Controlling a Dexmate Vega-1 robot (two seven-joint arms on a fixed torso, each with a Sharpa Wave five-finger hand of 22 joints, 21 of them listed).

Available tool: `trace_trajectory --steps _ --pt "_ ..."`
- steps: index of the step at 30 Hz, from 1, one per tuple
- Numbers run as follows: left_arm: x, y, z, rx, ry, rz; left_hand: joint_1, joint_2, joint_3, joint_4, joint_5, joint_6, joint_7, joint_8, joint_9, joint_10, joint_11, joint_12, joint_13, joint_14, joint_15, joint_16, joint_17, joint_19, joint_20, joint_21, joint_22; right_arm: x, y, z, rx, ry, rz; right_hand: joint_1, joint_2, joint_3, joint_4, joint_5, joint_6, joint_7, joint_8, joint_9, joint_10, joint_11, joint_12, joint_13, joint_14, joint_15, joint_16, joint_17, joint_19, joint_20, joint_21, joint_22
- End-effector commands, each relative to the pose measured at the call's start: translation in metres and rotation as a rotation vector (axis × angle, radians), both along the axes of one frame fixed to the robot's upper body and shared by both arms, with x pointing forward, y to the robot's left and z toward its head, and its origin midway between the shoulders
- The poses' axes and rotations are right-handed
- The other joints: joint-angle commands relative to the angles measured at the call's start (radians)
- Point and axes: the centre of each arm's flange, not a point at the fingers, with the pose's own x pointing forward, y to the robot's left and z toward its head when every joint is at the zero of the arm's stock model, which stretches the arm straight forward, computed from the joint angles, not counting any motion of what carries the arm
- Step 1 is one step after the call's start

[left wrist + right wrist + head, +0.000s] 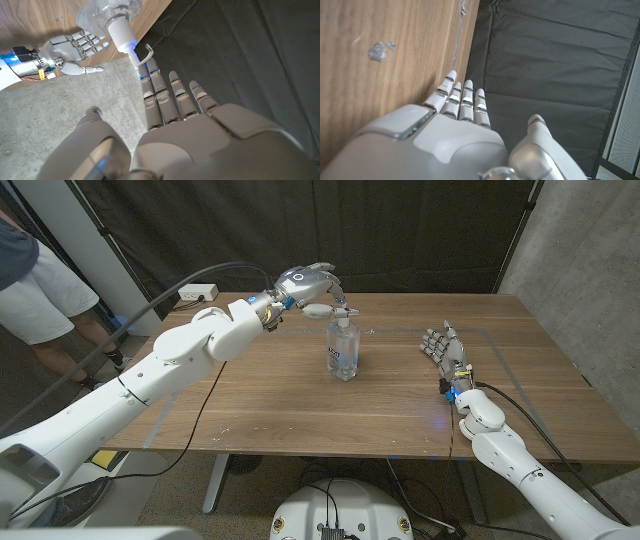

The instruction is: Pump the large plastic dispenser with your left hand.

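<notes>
The large clear plastic dispenser (342,352) stands upright near the middle of the wooden table (270,395), its white pump head (343,314) on top. My left hand (308,284) hovers just above and behind the pump, fingers stretched out over it and holding nothing. In the left wrist view my left hand (200,130) reaches toward the pump head (141,54), with one fingertip (150,67) right at the nozzle below the bottle (112,10). My right hand (444,348) is held above the table to the bottle's right, fingers apart and holding nothing, and it shows as my right hand (455,125).
A white power strip (197,293) lies at the table's back left corner. A person (30,280) stands beyond the left edge. A black cable (205,395) crosses the table's left part. A dark curtain (400,230) hangs behind, and a concrete wall (590,260) stands on the right.
</notes>
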Motion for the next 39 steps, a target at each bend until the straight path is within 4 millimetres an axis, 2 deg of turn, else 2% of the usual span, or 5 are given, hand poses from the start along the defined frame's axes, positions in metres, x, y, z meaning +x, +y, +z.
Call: trace_trajectory --steps 1,13,26,39 --pt "-0.001 0.0 -0.003 0.001 0.012 -0.001 0.008 0.001 -0.004 -0.003 0.007 0.004 -0.001 -0.005 0.003 0.008 -0.006 -0.001 0.005 -0.001 -0.016 -0.002 0.001 0.004 0.0 0.001 0.001 -0.002 0.001 0.0 -0.002 0.0 0.0 0.003 0.009 -0.002 -0.002 0.003 0.002 -0.008 0.001 0.004 0.006 -0.006 -0.004 0.006 0.002 0.004 0.003 0.002 0.001 0.005 -0.004 0.006" --pt "0.005 -0.004 -0.009 0.02 0.041 0.003 0.012 0.003 -0.005 -0.003 0.007 0.01 0.0 -0.008 0.003 0.011 -0.004 -0.004 0.006 0.001 -0.016 -0.004 0.001 0.003 0.0 0.001 0.001 -0.003 -0.002 -0.001 -0.001 0.003 -0.002 0.002 0.009 -0.003 -0.002 0.003 0.003 -0.008 0.002 0.004 0.007 -0.005 -0.004 0.006 0.004 0.005 0.004 0.002 0.0 0.007 -0.006 0.006" --pt "0.005 -0.008 -0.017 0.041 0.051 0.01 0.014 0.004 -0.007 -0.003 0.007 0.019 -0.006 -0.01 0.003 0.02 -0.004 -0.006 0.008 0.001 -0.016 -0.005 0.002 0.002 0.002 0.001 0.001 -0.007 -0.004 -0.004 -0.004 0.005 -0.002 0.001 0.009 -0.004 -0.002 0.003 0.003 -0.008 0.002 0.004 0.007 -0.007 -0.005 0.006 0.003 0.006 0.003 0.002 0.001 0.007 -0.007 0.006" --pt "0.001 -0.005 -0.022 0.033 0.051 0.017 0.016 0.005 -0.008 -0.003 0.006 0.023 0.0 -0.012 0.004 0.022 -0.008 -0.01 0.008 0.002 -0.016 -0.006 0.002 0.002 0.0 0.001 0.002 -0.009 -0.002 -0.004 -0.015 0.005 0.005 0.001 0.01 -0.004 -0.003 0.003 0.004 -0.009 0.002 0.004 0.008 -0.005 -0.004 0.007 0.006 0.005 0.004 0.002 0.002 0.007 -0.009 0.007"
